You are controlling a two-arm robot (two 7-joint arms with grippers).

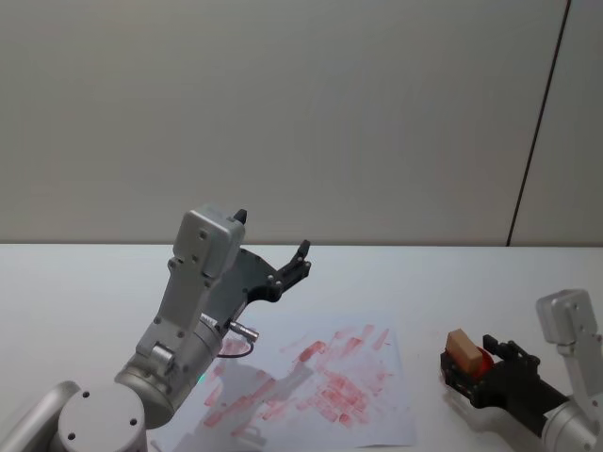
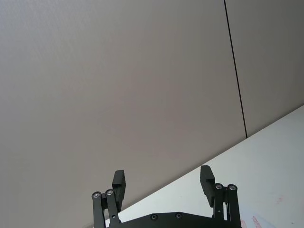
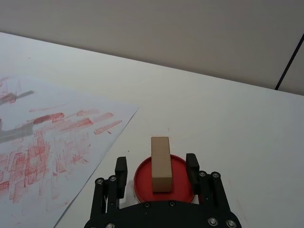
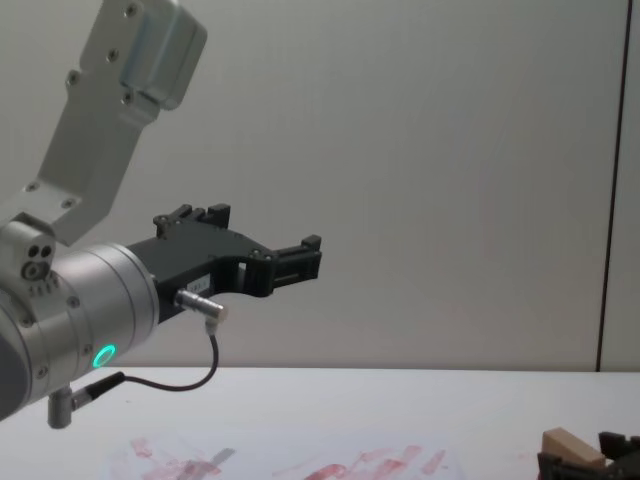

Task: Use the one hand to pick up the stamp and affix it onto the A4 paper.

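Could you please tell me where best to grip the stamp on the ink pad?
Grip the stamp across its long side faces, mid-length, probably from above: it lies narrow on the ink pad, between the right gripper's open fingers.

Soft, perhaps overhead light; shadowed A4 paper [image 1: 382, 414]

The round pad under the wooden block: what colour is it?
The pad is red, best seen in the right wrist view, beneath the pale block.

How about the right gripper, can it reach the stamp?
Probably yes. The right gripper has its fingers open on either side of the stamp, which rests on the red ink pad, nothing between. The left gripper hangs raised, well away.
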